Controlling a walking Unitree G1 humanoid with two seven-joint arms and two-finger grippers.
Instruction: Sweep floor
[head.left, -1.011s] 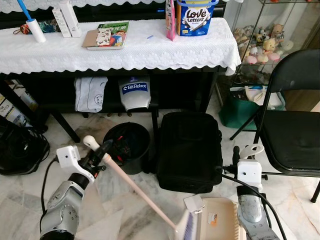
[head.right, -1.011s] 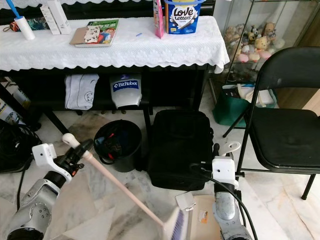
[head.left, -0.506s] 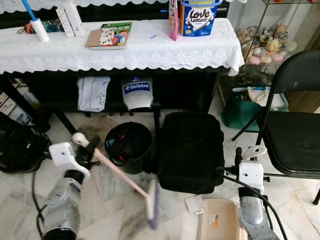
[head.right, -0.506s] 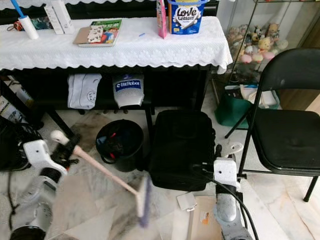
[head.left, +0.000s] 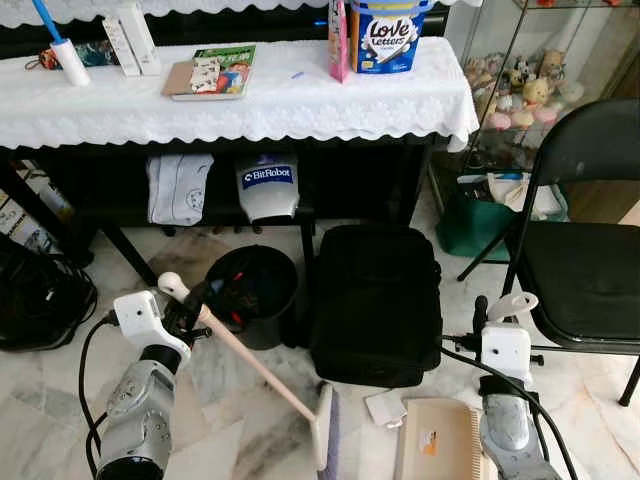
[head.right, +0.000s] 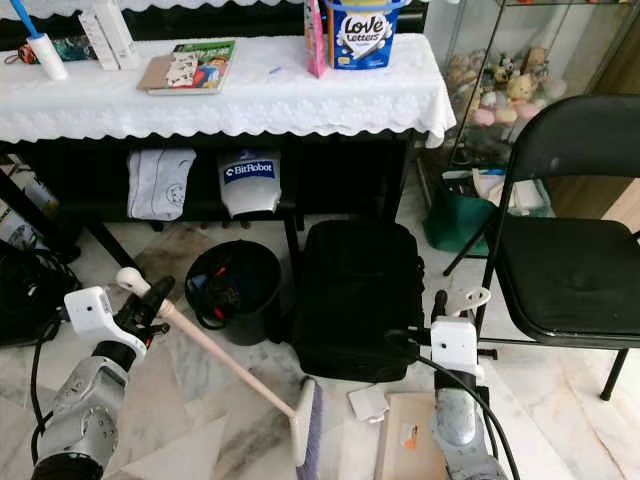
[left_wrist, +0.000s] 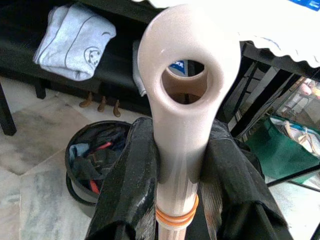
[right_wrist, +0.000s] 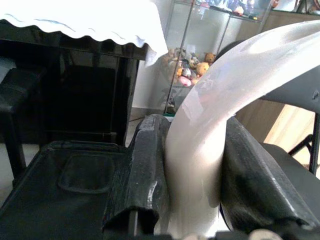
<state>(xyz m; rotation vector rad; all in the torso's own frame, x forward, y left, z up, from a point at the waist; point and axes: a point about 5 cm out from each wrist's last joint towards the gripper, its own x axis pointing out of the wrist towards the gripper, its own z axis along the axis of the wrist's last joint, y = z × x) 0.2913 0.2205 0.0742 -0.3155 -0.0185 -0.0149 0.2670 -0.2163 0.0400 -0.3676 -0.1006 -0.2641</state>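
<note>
Colours: the broom (head.left: 262, 373) has a pale pink handle with an orange band near its looped end and purple-tinted bristles. The dustpan (head.left: 437, 453) is beige. The floor (head.left: 60, 400) is white marble veined grey. The bin (head.left: 254, 290), bag (head.left: 376, 300) and folding chair (head.left: 580, 240) are black. The tablecloth (head.left: 240, 110) is white lace with a scalloped edge.
</note>
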